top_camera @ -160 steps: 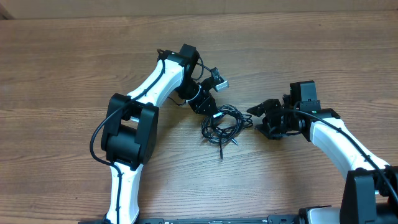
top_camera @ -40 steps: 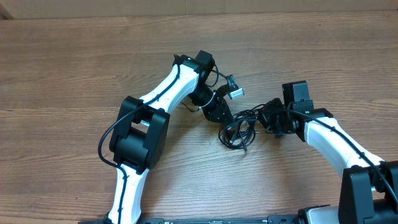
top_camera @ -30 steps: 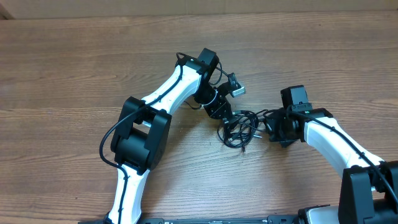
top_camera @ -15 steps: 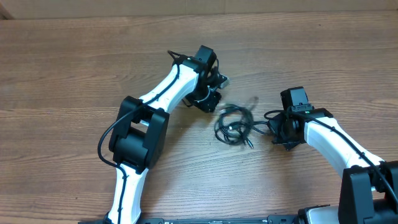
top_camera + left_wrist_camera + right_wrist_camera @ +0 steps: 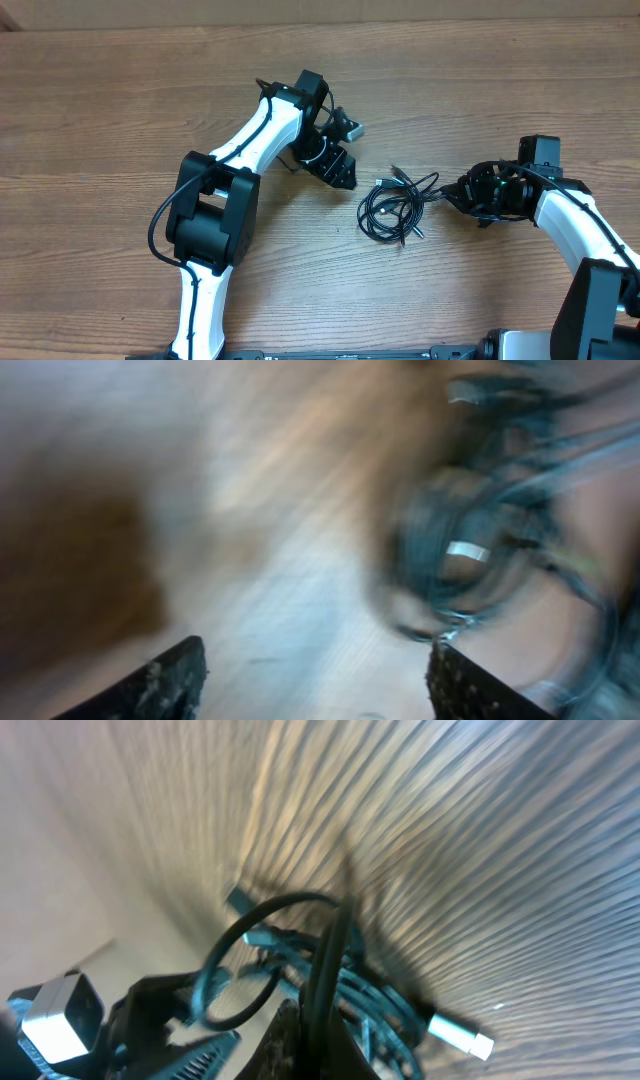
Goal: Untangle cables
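**Change noted.** The left pincer (image 5: 340, 178) was closed beside the cables (image 5: 392, 208) a moment ago. It has now sprung open and drawn back to the left. Its wrist view shows both fingers (image 5: 165, 678) standing wide apart, with bare worktop (image 5: 120, 100) between them and nothing held. The right pincer (image 5: 464, 192) has swung away to the right. It is closed on a few strands of the cables, and its own view shows cable running down between the tips. The heap has been dragged a little to the right with it.

**Position.** The cables lie on the worktop between the two arms, right of centre. They are clear of the left pincer and joined to the right one by a few taut strands.

**Meaning for the task.** The pull from both sides is over, and only one end is now under control. The heap remains a coiled knot with loops overlapping — no cord lies separate yet. In my judgement the untangling is at an early stage, and the left pincer needs a fresh hold before any further pull will loosen the loops.

**Count.**
- Arms: two.
- Pincers: two.
- Heaps of cable: one.
- Cords within the heap: cannot be counted, as the loops overlap and both wrist views are blurred.
- Silver plug ends: at least three show clearly — others are uncertain.
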`<state>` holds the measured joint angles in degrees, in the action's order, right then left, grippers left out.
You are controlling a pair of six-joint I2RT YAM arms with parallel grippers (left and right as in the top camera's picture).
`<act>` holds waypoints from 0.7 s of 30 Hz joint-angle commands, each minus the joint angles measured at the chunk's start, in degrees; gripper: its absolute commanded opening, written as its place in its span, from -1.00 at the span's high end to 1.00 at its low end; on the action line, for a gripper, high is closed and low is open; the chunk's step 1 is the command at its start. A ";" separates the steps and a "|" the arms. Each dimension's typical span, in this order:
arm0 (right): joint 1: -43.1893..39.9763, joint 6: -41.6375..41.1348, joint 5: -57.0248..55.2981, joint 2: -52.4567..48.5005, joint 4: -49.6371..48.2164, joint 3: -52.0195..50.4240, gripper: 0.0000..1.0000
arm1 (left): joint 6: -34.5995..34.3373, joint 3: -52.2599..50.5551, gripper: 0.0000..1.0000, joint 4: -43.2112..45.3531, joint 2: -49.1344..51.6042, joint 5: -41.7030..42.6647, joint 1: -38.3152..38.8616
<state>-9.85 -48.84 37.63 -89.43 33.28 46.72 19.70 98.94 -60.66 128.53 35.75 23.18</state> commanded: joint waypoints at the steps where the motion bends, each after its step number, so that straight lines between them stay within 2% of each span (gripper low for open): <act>1: -0.20 2.67 7.89 -0.28 -0.15 1.31 0.93 | 9.99 0.81 -0.45 -1.27 0.81 14.32 0.52; 4: 0.09 2.69 8.00 -0.28 -0.63 1.29 0.93 | 9.97 0.81 -0.41 -1.44 0.81 14.25 1.49; 8: 0.13 2.67 7.89 -0.28 -0.98 1.29 0.93 | 9.35 0.68 -0.08 -0.57 0.81 11.45 2.91; 11: 0.13 2.64 7.89 -0.28 -1.09 1.29 0.93 | 5.31 0.35 -0.11 0.35 0.94 6.45 3.93; 21: 0.13 0.37 8.04 -0.28 -1.95 1.31 0.93 | 2.14 0.15 -0.15 0.52 4.57 5.75 6.80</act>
<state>-9.98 -47.29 44.53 -89.43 31.57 46.72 23.92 98.94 -60.20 130.56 42.37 29.23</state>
